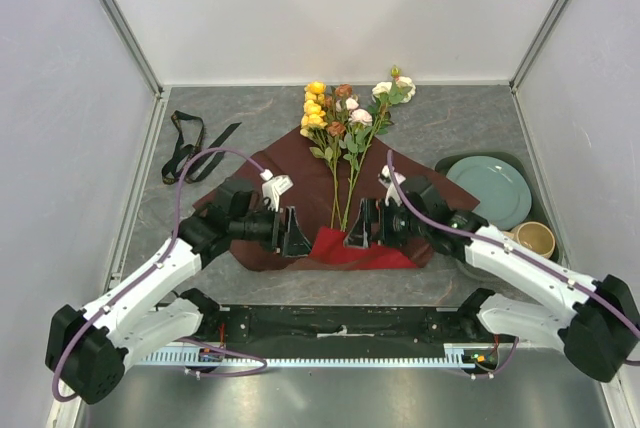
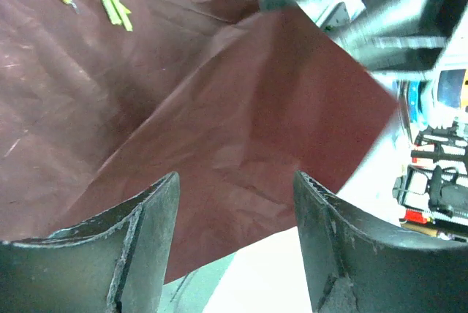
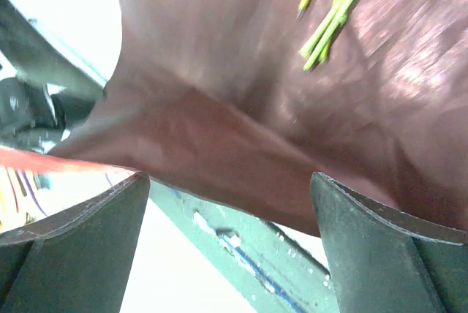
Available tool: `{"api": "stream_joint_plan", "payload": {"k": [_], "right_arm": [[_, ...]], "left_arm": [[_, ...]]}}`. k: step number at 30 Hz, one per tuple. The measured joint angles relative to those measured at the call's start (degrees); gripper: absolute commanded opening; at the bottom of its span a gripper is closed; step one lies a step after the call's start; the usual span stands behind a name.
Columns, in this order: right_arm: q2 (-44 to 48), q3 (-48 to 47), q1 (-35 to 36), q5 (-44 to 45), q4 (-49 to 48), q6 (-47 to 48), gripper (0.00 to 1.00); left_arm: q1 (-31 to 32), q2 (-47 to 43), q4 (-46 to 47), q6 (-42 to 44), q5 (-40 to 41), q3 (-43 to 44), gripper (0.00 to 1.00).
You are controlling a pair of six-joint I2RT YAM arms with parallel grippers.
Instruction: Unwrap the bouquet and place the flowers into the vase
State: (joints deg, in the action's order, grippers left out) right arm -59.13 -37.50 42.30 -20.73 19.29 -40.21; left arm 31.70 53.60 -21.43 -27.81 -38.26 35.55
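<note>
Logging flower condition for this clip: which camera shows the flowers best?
The top external view: the flowers lie whole, blooms to stems, on the opened maroon wrapping paper. Both wrist views catch only green stem ends on that paper.

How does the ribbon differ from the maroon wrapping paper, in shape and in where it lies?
The ribbon is a narrow black strip; the wrapping paper is a wide maroon sheet. The ribbon lies alone, far left; the wrapping paper lies open in the middle, under the stems of the flowers. Both rest on the table.
</note>
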Motion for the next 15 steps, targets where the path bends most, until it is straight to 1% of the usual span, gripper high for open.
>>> {"api": "stream_joint_plan", "payload": {"k": [3, 5, 9, 15], "right_arm": [[-3.4, -3.3, -2.7, 2.6, 0.1, 0.0, 0.98], [-4.2, -3.9, -4.2, 2.4, 0.0, 1.1, 0.98], [-3.1, -4.9, -4.7, 1.4, 1.5, 3.8, 0.98], [-0.2, -8.5, -5.2, 2.2, 2.8, 6.3, 0.98]], "left_arm": [[1.5, -0.4, 0.2, -1.0, -0.5, 0.0, 0.68], [2.8, -0.5, 0.7, -2.2, -0.9, -0.3, 0.68], [6.1, -2.9, 1.8, -5.0, -1.1, -3.1, 0.68], [8.7, -6.2, 2.2, -9.4, -1.3, -6.3, 0.70]]}}
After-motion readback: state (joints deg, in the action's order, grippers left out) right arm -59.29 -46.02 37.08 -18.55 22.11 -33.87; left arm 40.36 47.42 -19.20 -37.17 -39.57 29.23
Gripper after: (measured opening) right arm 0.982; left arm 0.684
